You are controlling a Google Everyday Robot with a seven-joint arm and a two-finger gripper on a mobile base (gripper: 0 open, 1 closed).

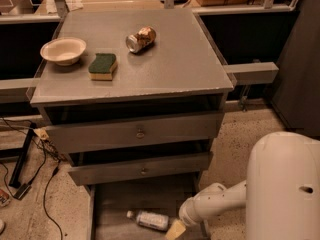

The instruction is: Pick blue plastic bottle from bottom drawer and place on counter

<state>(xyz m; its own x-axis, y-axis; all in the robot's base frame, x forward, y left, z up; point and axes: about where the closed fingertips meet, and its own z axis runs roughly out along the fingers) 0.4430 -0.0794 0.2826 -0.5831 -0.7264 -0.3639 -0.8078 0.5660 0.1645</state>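
Grey counter carries a bowl, sponge and can above the open bottom drawer, where the bottle lies on its side. The gripper hangs low in the drawer, just beside the bottle's base; whether it is open or closed cannot be told. A clean pick likely means straddling the bottle's middle, across its width, before closing.

White robot arm low in the open, wide grey bottom drawer

The gripper sits just beside the small clear bluish plastic bottle; the bottle lies on its side, white cap pointing left; on the flat matte grey counter rest a cream round bowl, a green-and-yellow sponge and a crushed gold-and-silver can.
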